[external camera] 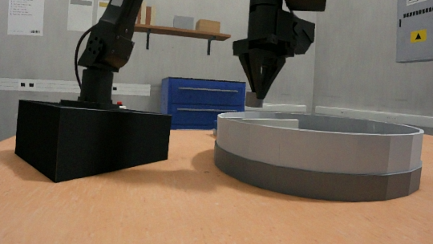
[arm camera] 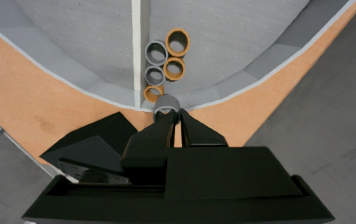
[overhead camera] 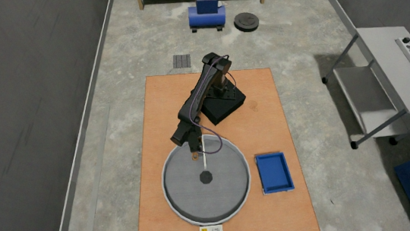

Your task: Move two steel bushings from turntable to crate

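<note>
My gripper (external camera: 261, 95) (arm camera: 178, 112) is shut on a grey steel bushing (external camera: 254, 99) (arm camera: 167, 102), gripped by its wall. It hangs upright above the turntable's rim. On the turntable (overhead camera: 225, 198) (external camera: 313, 149) (arm camera: 230, 55), two grey steel bushings stand, a larger one (arm camera: 147, 54) and a smaller one (arm camera: 147, 77), beside the pale bar. Three orange-brown bushings stand with them: a large one (arm camera: 168, 42), a middle one (arm camera: 183, 69) and a small one (arm camera: 146, 95) near the rim. In the top view the arm hides most bushings. The blue crate (overhead camera: 274, 172) stands right of the turntable; no bushing shows in it.
A pale bar (overhead camera: 204, 156) (external camera: 281, 123) (arm camera: 136, 50) runs from the dark hub (overhead camera: 206, 177) to the turntable's rim. The turntable's raised wall (external camera: 321, 130) surrounds the bushings. The black arm base (overhead camera: 222, 105) (external camera: 100, 141) stands behind the turntable in the top view.
</note>
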Action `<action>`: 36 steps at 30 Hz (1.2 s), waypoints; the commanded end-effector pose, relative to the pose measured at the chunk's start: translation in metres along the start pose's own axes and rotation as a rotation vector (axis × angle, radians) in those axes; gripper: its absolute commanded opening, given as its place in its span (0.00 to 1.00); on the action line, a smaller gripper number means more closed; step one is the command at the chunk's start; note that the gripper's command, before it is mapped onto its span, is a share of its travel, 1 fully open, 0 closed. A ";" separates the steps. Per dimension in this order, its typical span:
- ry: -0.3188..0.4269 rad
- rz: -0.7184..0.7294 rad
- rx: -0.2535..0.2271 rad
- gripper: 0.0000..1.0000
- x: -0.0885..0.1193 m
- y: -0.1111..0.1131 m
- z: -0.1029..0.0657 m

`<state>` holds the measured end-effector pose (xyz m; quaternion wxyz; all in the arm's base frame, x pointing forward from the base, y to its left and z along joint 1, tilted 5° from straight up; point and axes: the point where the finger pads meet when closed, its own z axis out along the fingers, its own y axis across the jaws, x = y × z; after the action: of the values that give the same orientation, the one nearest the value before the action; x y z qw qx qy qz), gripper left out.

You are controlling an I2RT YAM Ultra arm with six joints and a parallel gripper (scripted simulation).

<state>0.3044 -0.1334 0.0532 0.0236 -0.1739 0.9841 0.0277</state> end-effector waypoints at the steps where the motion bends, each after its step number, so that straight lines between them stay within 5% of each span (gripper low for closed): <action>1: -0.056 0.002 0.039 0.00 -0.008 -0.010 -0.021; 36: -0.058 -0.006 0.038 0.00 -0.015 -0.002 -0.020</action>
<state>0.3044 -0.1333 0.0532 0.0236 -0.1728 0.9843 0.0277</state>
